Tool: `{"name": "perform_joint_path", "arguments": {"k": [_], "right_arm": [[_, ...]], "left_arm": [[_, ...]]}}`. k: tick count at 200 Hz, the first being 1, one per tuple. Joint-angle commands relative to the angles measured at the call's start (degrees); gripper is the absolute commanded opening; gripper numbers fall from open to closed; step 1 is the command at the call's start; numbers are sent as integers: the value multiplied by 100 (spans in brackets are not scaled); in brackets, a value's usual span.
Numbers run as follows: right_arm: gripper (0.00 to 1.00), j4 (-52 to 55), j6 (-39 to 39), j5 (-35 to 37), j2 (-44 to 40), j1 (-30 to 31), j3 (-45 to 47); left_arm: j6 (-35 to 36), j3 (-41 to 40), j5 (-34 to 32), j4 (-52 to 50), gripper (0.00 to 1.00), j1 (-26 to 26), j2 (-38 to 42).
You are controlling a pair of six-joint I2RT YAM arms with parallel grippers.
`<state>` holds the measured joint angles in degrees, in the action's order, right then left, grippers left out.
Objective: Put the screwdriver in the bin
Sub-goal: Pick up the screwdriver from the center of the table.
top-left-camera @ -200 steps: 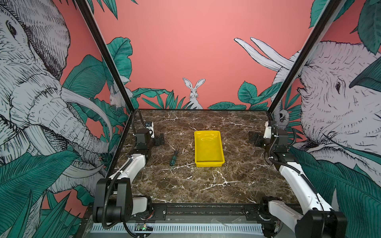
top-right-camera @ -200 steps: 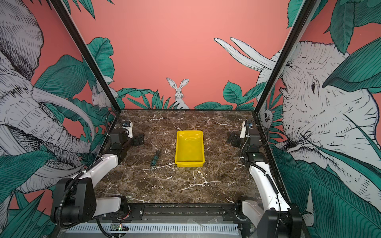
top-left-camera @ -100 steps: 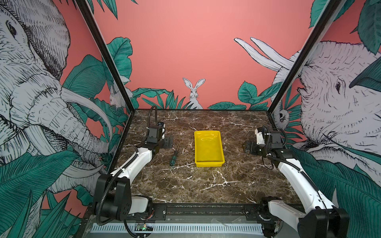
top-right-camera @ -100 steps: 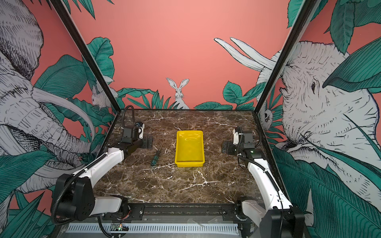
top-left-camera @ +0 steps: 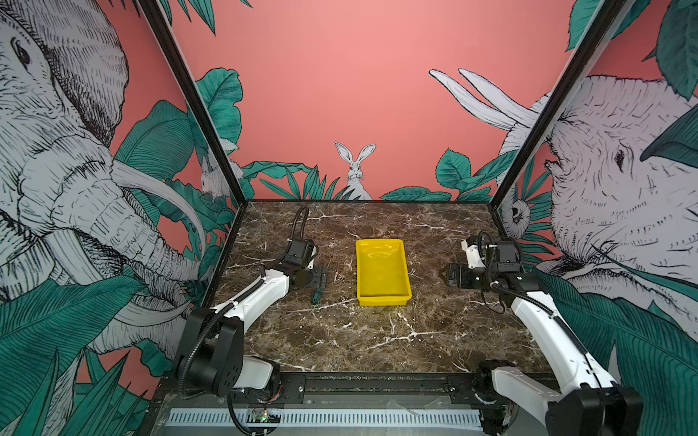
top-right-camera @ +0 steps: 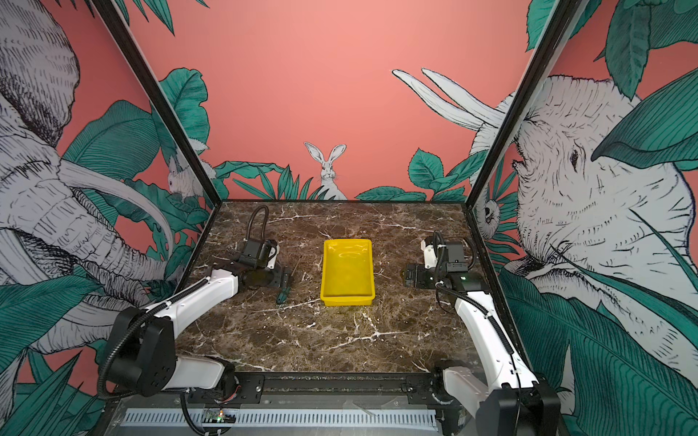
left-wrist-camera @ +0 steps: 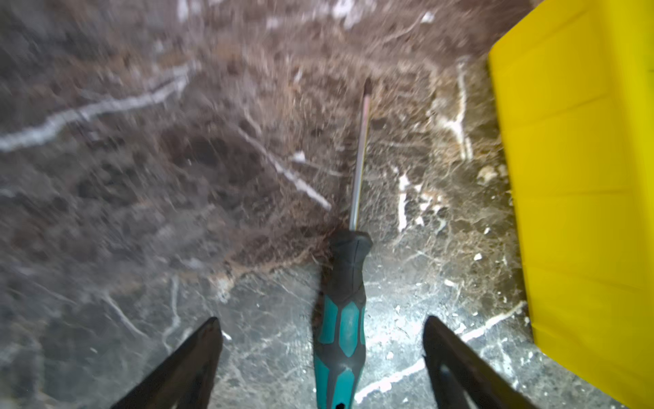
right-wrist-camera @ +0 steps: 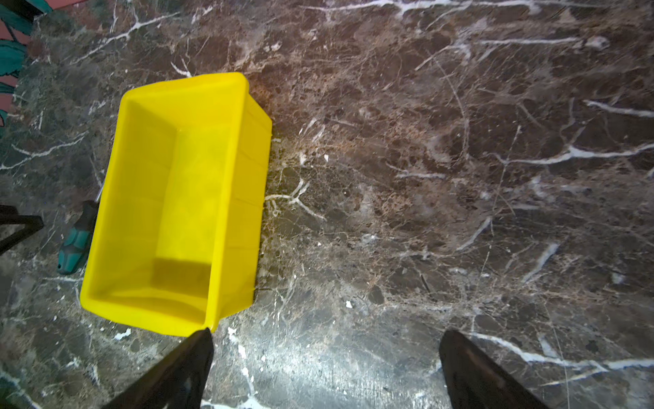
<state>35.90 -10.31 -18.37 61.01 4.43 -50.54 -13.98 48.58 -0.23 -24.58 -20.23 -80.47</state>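
With my left gripper [left-wrist-camera: 320, 318] open astride the screwdriver [left-wrist-camera: 348, 269], which lies flat at nine o'clock of the bin [left-wrist-camera: 573, 177], I should lower squarely, centre the handle, then close firmly.

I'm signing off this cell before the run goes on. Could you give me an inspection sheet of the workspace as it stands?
Surface: dark brown marble-patterned tabletop with white veins.
Job's things: the screwdriver lies flat on the tabletop beside the bin, not in it. The yellow bin is upright and holds nothing.
Clutter: nothing seen.
Grippers: the left gripper is open, with a jaw on either side of the screwdriver's handle, not gripping. The right gripper is open over the tabletop next to the bin.
Cables: a black cable loops above the left wrist, and another above the right wrist.
Surroundings: coral walls printed with elephants, leaves and a rabbit.
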Motion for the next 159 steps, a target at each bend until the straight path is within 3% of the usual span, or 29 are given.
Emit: {"name": "perform_joint_path", "arguments": {"k": [1, 55, 159], "right_arm": [[99, 303, 248, -316, 50, 37, -204], [99, 27, 184, -479, 65, 40, 61], [99, -277, -59, -589, 70, 34, 417]], "left_arm": [[-226, -49, 116, -272, 84, -49, -85], [-366, -100, 47, -279, 71, -147, -370], [-553, -33, 14, -50, 62, -288, -801]]}}
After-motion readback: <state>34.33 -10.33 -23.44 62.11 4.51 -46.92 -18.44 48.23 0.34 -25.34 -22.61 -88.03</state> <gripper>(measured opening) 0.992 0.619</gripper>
